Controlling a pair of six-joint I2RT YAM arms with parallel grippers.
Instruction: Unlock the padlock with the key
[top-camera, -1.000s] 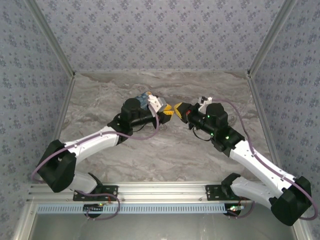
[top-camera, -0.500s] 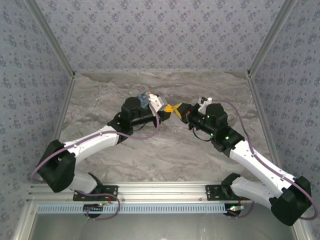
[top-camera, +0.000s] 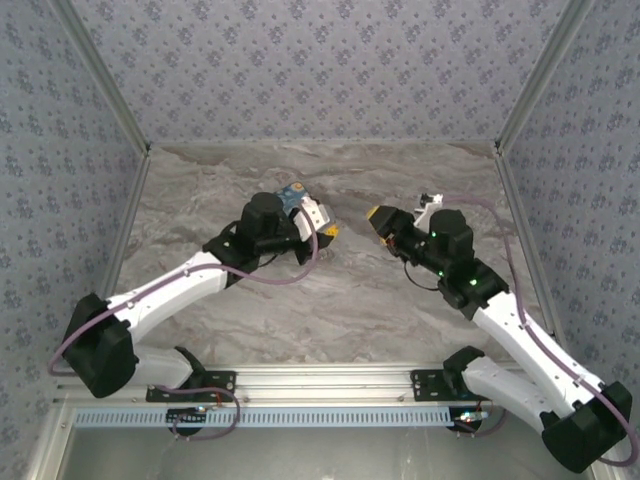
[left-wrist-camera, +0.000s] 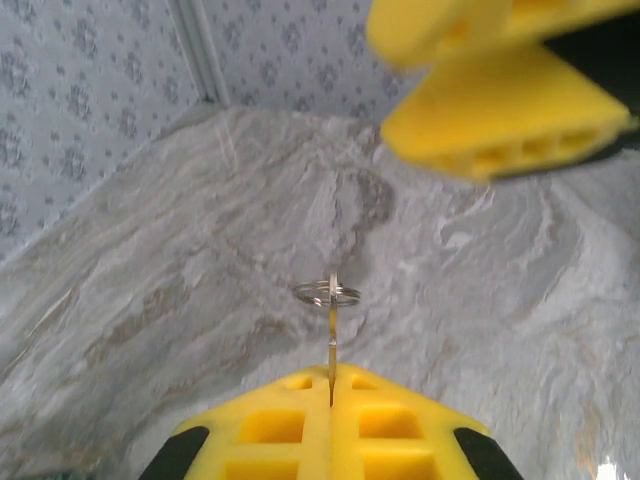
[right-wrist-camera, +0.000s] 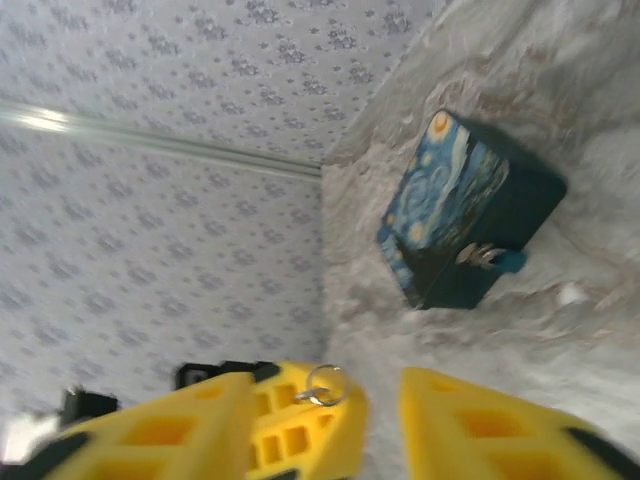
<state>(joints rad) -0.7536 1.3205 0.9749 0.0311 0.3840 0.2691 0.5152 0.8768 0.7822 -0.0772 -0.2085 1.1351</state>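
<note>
**Desk:** Yellow pads (left-wrist-camera: 270, 425) of the left gripper (left-wrist-camera: 331, 385) pressed tight on the key (left-wrist-camera: 331, 340), its ring (left-wrist-camera: 328, 293) poking out above the marbled counter (left-wrist-camera: 150, 300). Is that right?

**Photographer:** Right. The right gripper (top-camera: 378, 214) faces it near the counter's middle, fingers (right-wrist-camera: 480, 425) parted, holding nothing, with a gap between the two tools.

**Desk:** And the padlock (right-wrist-camera: 483, 256)?

**Photographer:** It's a small metal blur on the front of a blue painted box (right-wrist-camera: 455, 200), which sits toward the counter's far edge behind the left gripper.
</note>
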